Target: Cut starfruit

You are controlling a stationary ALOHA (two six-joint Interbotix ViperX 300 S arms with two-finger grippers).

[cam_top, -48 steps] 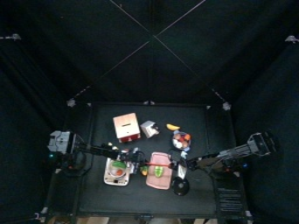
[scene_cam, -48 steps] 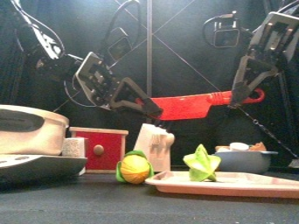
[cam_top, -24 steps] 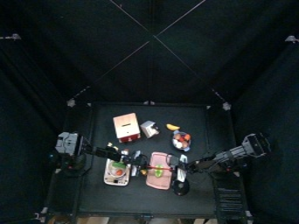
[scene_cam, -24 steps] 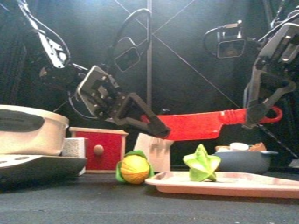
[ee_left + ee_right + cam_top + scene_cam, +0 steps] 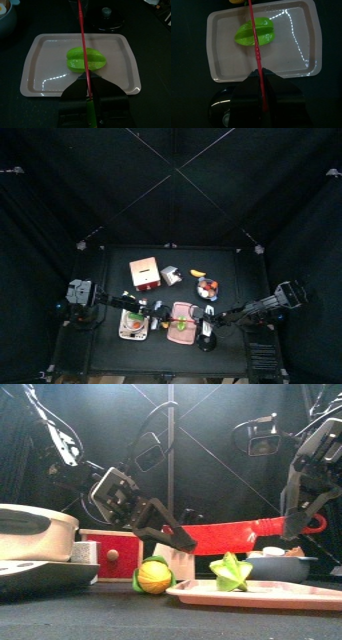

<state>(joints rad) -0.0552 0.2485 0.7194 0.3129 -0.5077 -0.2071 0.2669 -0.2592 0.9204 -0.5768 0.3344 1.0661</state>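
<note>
Holding my red knife point(image 5: 221, 535) level above the starfruit point(image 5: 231, 571).
From my seat, left gripper point(image 5: 171, 536) clamps the blade tip at nine o'clock, right gripper point(image 5: 290, 529) clamps the handle at three; the fruit sits mid-tray point(image 5: 267, 594), directly under the edge.

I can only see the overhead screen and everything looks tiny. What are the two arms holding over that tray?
Observer: A red knife, held level. The left gripper clamps one end and the right gripper the other.
Visitor: Is it touching the fruit?
Observer: No. From the front, the blade hangs just above the starfruit.
Visitor: Is it lined up?
Observer: Yes. In the left wrist view its edge crosses the middle of the fruit, which lies on the tray.
</note>
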